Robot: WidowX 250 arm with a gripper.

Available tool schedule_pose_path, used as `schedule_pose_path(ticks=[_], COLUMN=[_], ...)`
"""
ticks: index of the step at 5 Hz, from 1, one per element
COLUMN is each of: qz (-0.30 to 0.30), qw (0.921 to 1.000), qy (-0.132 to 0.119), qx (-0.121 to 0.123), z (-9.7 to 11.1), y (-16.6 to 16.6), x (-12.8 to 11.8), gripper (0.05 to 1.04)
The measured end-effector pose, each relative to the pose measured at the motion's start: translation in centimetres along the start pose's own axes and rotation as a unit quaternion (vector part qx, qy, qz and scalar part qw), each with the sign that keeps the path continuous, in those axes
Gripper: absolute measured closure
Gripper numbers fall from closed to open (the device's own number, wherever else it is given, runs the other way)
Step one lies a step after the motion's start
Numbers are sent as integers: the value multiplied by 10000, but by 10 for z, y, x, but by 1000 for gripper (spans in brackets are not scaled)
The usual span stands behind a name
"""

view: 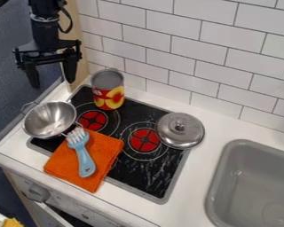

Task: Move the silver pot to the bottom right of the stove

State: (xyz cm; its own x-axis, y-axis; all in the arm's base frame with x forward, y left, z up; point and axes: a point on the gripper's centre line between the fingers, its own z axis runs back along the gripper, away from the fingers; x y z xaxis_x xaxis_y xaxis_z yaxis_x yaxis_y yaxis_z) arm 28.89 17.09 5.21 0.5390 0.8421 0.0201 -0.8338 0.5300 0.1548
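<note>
The gripper [52, 84] hangs with fingers apart near the silver pot [49, 119], which hides part of the stove's [150, 181] left edge.

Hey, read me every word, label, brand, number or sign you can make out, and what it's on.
Nothing readable.
Red-and-yellow metal can: light lettering on its side, too small to read.
White front panel beside the round grey knob: faint marks, too blurred to read.
</note>
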Motion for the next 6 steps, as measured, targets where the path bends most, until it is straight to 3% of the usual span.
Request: schedule_pose_path(ticks=[1, 2, 3, 4, 5, 6], qz=[-25, 130, 470, 720, 903, 1169], qw=[9998, 9988, 9965, 9902, 9883, 9848], qy=[176, 457, 436, 600, 369, 316], qx=[66, -96, -534, -1036, -1171, -1245], z=[-12, -21, -18, -32, -49, -59], y=[-1, 13, 37, 55, 64, 69], x=[-4, -9, -3, -9, -13, -7], gripper=[83, 83, 83, 83, 83, 83])
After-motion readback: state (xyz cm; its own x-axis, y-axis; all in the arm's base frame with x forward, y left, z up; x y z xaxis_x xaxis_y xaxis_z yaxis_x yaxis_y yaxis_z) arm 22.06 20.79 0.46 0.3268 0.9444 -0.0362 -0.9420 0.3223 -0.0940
